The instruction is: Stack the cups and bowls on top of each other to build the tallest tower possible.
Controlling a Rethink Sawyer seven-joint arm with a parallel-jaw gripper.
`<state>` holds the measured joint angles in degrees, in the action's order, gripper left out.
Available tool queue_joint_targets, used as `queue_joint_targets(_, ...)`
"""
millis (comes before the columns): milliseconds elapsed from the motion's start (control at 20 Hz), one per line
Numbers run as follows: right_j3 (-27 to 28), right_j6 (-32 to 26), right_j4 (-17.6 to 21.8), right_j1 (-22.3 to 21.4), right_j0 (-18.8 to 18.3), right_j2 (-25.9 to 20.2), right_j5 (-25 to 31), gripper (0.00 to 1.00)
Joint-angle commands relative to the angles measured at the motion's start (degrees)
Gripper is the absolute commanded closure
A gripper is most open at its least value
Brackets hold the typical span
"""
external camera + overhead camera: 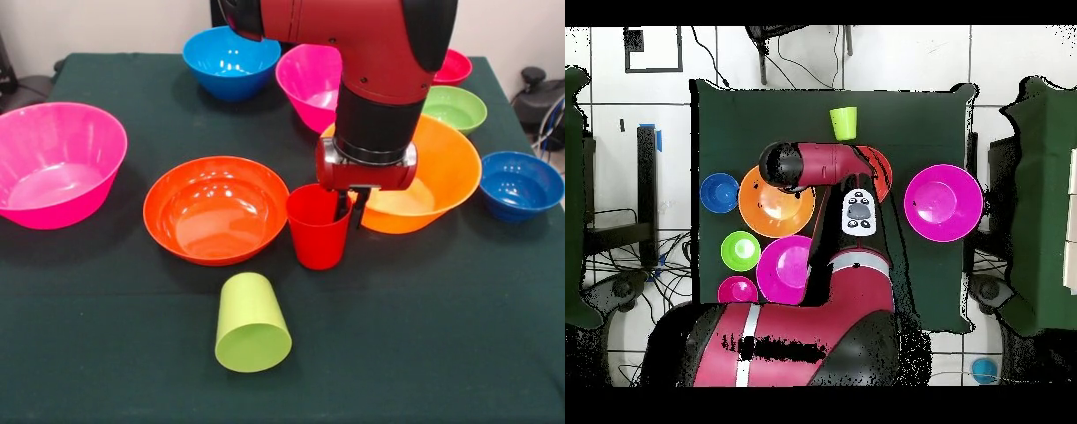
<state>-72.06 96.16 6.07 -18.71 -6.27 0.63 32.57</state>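
My gripper (pixel 350 210) hangs from the red arm over the table's middle. Its fingers straddle the right wall of the upright red cup (pixel 316 231), one inside and one outside, and are shut on it. The cup's base looks to be on the cloth, between the medium red-orange bowl (pixel 216 208) and the big orange bowl (pixel 441 172). The lime green cup (pixel 252 322) lies on its side nearer the camera, and also shows in the overhead view (pixel 844 121). No tower stands. In the overhead view the arm hides the red cup and the gripper.
Single bowls ring the dark green cloth: big pink (pixel 55 163) at the left, light blue (pixel 229 60) and a second pink (pixel 309 84) at the back, small magenta-red (pixel 455 66), green (pixel 454 108), and dark blue (pixel 519 184) at the right.
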Motion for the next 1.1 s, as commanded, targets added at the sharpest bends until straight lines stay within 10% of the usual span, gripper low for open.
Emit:
queue_joint_targets(50,0.68,8.05,-0.73,2.98,1.86,-2.52,0.57,1.00)
queue_joint_targets(1000,2.05,8.28,-2.09,4.05,3.29,-0.99,1.70,1.00)
queue_joint_targets(1050,2.22,8.07,-2.35,4.16,3.41,-0.79,1.75,0.00)
queue_joint_targets(1100,2.19,8.03,-2.34,4.15,3.42,-0.77,1.66,0.00)
